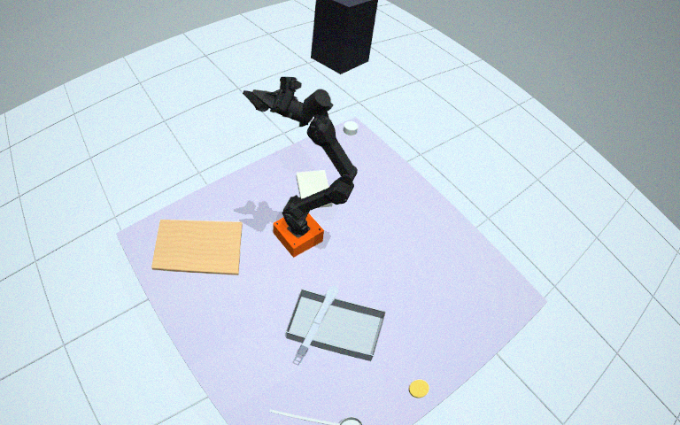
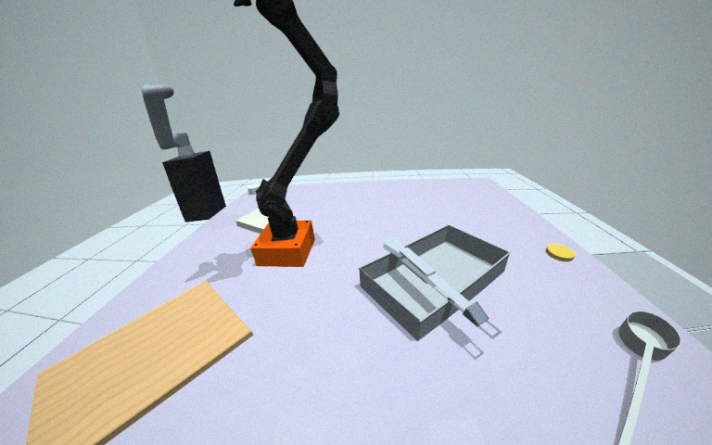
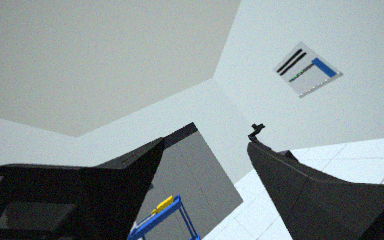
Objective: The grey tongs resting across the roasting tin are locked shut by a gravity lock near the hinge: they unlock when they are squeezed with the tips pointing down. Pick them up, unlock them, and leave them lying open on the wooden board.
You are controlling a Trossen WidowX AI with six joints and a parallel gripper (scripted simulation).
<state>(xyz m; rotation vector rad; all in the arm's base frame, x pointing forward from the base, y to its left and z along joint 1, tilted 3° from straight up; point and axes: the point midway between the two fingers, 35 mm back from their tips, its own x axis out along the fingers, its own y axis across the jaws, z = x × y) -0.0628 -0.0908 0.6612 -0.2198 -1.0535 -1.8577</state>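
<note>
The grey tongs (image 1: 316,320) (image 2: 440,287) rest across the roasting tin (image 1: 345,351) (image 2: 390,307), over both long walls. Their arms lie together. The dark block and the wire loop at one end stick out past the wall farther from the arm's base; the other end juts out towards the base. The wooden board (image 1: 197,246) (image 2: 141,362) lies flat with nothing on it. My gripper (image 1: 253,100) (image 3: 205,143) is open and empty, raised high on the base's far side from the tin. Its fingers are outside the exterior view. The wrist view shows walls and background, no tongs.
A round pan (image 2: 667,350) with a long handle lies beyond the tin. A yellow disc (image 1: 419,388) (image 2: 560,252), a pale block (image 1: 312,182) (image 2: 250,219) and a white cylinder (image 1: 350,127) (image 2: 252,190) are around. A black pedestal (image 1: 342,37) (image 2: 195,185) stands behind the arm.
</note>
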